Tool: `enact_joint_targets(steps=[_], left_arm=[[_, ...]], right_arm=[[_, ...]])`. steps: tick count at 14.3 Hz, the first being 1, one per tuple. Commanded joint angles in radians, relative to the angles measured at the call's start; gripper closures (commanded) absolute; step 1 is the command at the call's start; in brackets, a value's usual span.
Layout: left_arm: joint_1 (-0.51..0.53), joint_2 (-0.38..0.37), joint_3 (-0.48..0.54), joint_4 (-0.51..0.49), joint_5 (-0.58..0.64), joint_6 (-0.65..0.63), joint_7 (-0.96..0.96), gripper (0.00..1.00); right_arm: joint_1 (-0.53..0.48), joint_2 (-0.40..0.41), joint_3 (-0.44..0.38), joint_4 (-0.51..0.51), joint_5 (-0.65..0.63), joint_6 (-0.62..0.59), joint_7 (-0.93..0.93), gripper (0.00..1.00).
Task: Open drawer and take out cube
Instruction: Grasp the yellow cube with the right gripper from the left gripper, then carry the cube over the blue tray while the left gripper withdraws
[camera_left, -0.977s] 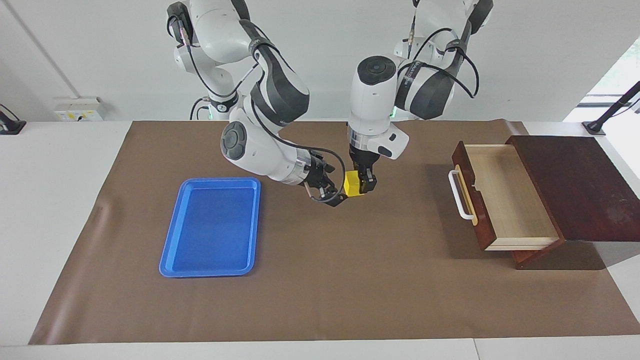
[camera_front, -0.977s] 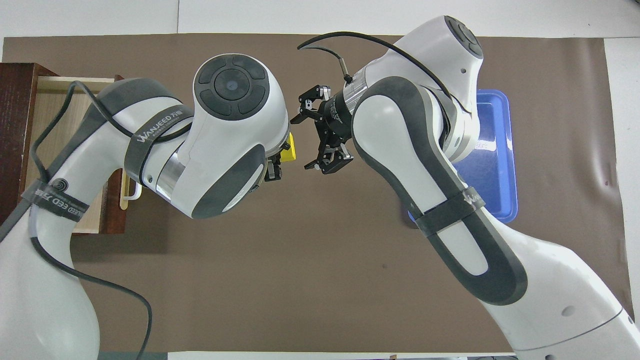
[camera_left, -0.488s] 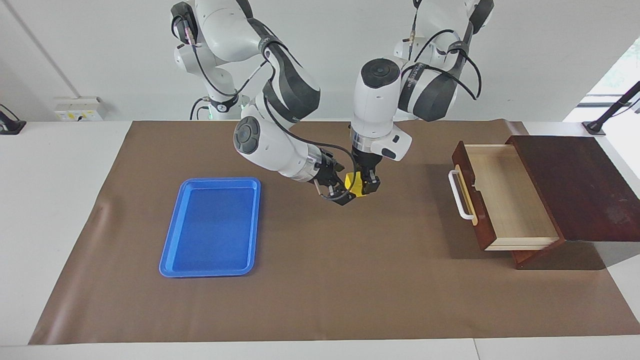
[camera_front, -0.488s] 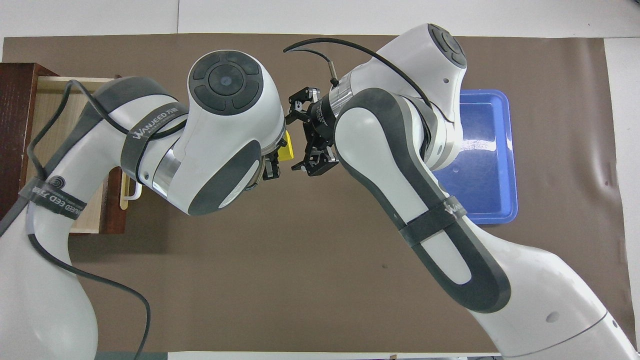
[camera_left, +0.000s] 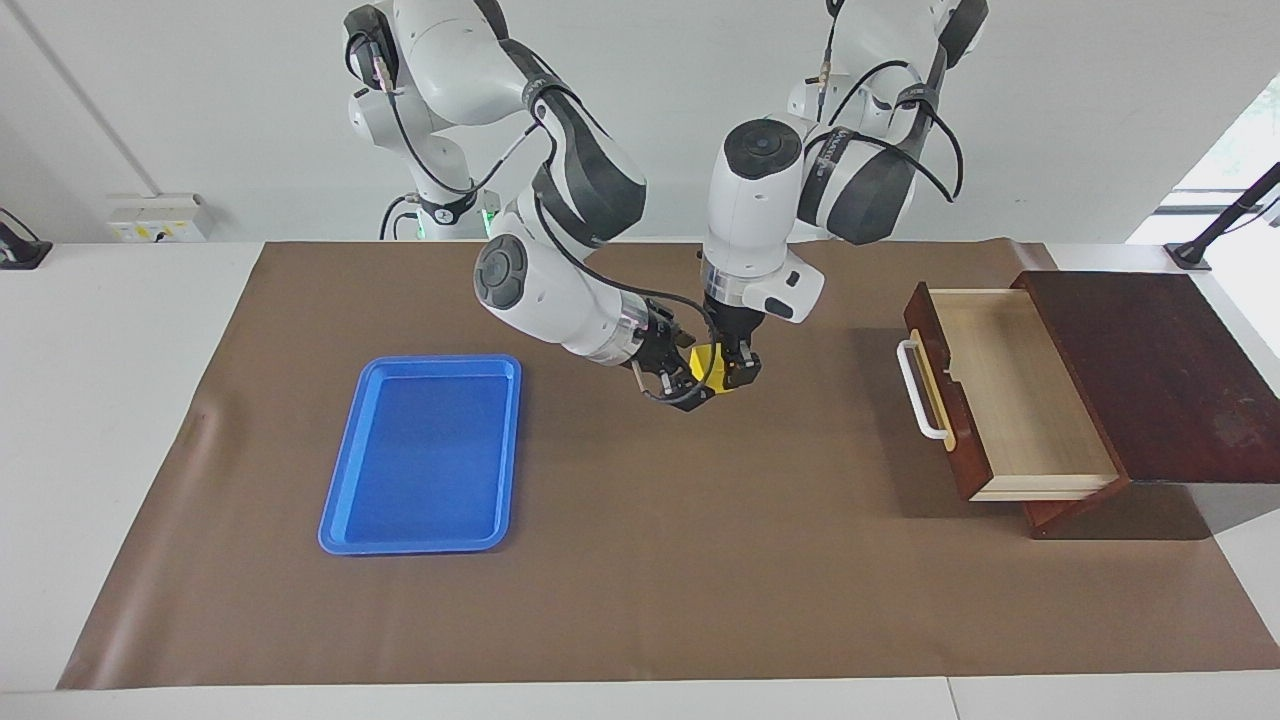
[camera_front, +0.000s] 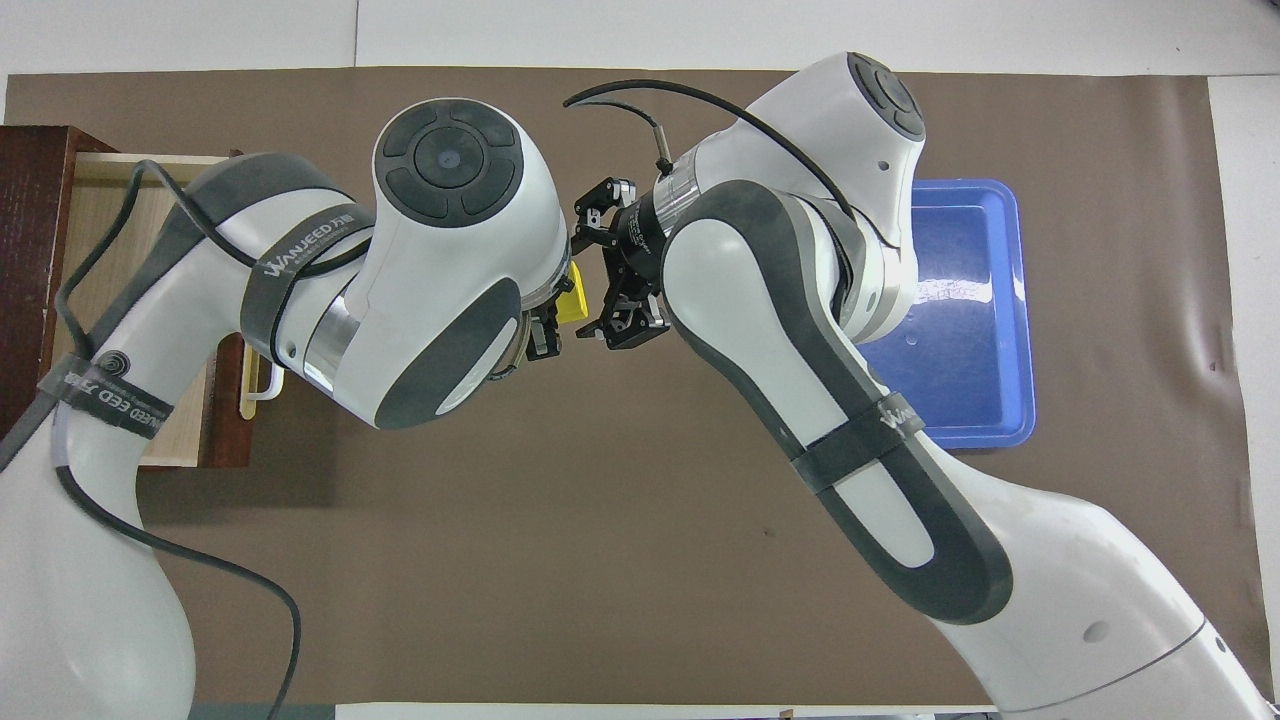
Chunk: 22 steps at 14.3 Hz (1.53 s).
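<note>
The yellow cube (camera_left: 710, 364) hangs in the air over the middle of the brown mat, with my left gripper (camera_left: 728, 372) pointing down and shut on it. My right gripper (camera_left: 688, 385) comes in sideways from the tray's side. Its fingers stand apart, one on each side of the cube (camera_front: 573, 305); I cannot tell whether they touch it. In the overhead view the left arm hides most of the left gripper, and the right gripper (camera_front: 590, 287) shows beside the cube. The drawer (camera_left: 1020, 400) is pulled out at the left arm's end of the table, its light wood inside bare.
A flat blue tray (camera_left: 425, 450) lies on the mat toward the right arm's end of the table, partly covered by the right arm in the overhead view (camera_front: 975, 340). The dark wooden cabinet (camera_left: 1150, 370) holds the drawer. The white bar handle (camera_left: 915, 392) faces the mat's middle.
My right gripper has moved in toward the cube until its fingers flank it, and they have narrowed a little. The left gripper has kept its grip on the cube and shifted slightly.
</note>
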Motion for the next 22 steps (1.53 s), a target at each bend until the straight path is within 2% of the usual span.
enact_joint_targets(steps=[1, 2, 3, 5, 12, 13, 14, 15, 20, 22], left_arm=[[0.006, -0.004, 0.001, 0.0, -0.02, -0.016, -0.008, 1.0], [0.006, -0.004, 0.001, 0.0, -0.02, -0.016, -0.011, 1.0], [0.006, -0.004, 0.003, 0.0, -0.02, -0.016, -0.011, 1.0], [0.006, -0.004, 0.003, 0.0, -0.018, -0.016, -0.011, 1.0], [0.006, -0.006, 0.003, 0.0, -0.018, -0.018, -0.013, 1.0], [0.006, -0.006, 0.003, 0.0, -0.018, -0.018, -0.013, 0.76], [0.006, -0.006, 0.006, 0.0, -0.017, -0.018, -0.013, 0.05], [0.006, -0.006, 0.008, 0.001, -0.017, -0.019, -0.011, 0.0], [0.009, -0.009, 0.057, 0.003, -0.015, -0.057, 0.002, 0.0], [0.02, -0.012, 0.081, 0.0, -0.014, -0.056, 0.007, 0.0]], right_arm=[[0.009, -0.001, -0.003, -0.013, 0.024, 0.022, 0.016, 0.4], [0.012, -0.001, -0.001, -0.014, 0.024, 0.039, 0.018, 0.47], [0.013, -0.001, -0.001, -0.017, 0.024, 0.043, 0.018, 0.6], [0.016, -0.001, -0.001, -0.019, 0.024, 0.051, 0.016, 1.0], [0.003, -0.003, -0.001, -0.019, 0.02, 0.053, 0.01, 1.0], [0.001, -0.003, -0.001, -0.019, 0.02, 0.053, 0.009, 1.0], [0.0, -0.003, -0.001, -0.019, 0.02, 0.051, 0.009, 1.0], [-0.002, -0.003, -0.001, -0.019, 0.02, 0.051, 0.009, 1.0], [-0.023, -0.001, -0.005, -0.023, 0.017, 0.051, -0.006, 1.0], [-0.075, -0.006, -0.005, -0.051, 0.016, 0.042, -0.078, 1.0]])
